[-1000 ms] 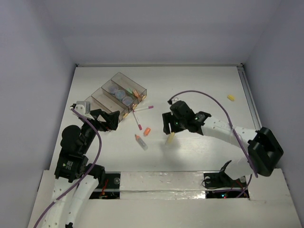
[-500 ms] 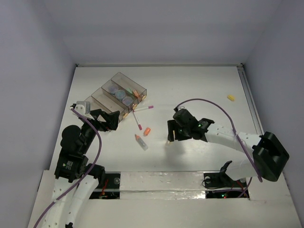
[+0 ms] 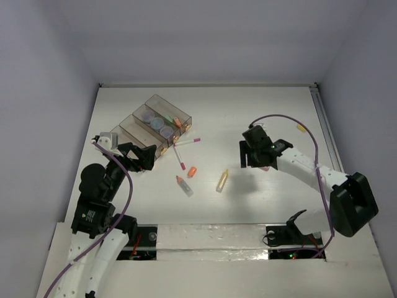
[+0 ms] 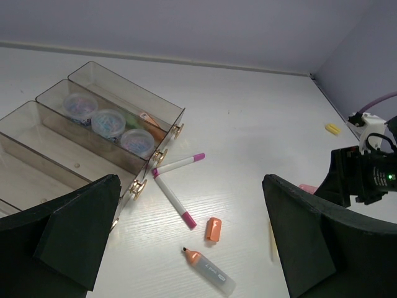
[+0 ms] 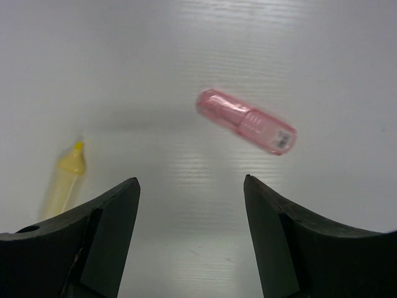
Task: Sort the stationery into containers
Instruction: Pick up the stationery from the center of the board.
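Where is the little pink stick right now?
In the right wrist view, the pink stick lies flat on the white table, just ahead of the right arm's open jaws, with a yellow stick off to its left.

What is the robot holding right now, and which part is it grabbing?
Nothing. The left fingers and the right fingers are both open and empty. The pink stick and yellow stick lie on the table, untouched.

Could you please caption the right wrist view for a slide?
Open right claw over the table, pink marker ahead, yellow marker to one side.
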`<action>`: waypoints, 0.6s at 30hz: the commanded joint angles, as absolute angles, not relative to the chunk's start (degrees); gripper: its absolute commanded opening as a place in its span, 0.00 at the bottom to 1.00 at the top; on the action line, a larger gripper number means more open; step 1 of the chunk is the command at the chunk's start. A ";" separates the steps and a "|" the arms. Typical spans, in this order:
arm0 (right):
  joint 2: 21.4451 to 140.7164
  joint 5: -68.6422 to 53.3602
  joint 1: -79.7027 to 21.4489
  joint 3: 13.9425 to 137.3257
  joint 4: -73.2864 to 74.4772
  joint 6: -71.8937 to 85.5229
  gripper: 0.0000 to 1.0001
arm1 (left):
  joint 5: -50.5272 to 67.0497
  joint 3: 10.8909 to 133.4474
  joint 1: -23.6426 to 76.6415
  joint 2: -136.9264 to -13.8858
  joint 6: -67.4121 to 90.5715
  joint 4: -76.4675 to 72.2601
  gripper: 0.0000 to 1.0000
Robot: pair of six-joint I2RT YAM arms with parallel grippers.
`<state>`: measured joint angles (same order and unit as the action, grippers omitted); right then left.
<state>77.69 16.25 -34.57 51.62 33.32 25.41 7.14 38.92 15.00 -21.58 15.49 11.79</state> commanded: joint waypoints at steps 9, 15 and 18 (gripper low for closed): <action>92.46 13.99 -26.30 63.99 40.26 4.23 0.77 | 7.38 38.67 16.96 -21.53 14.85 8.96 0.99; 96.16 7.22 -19.87 63.82 38.50 -1.84 0.80 | 5.80 39.02 20.29 -22.15 14.76 9.58 0.99; 95.28 -1.38 -16.70 63.11 36.92 -3.69 0.81 | 5.19 39.11 22.23 -21.71 14.59 9.67 0.99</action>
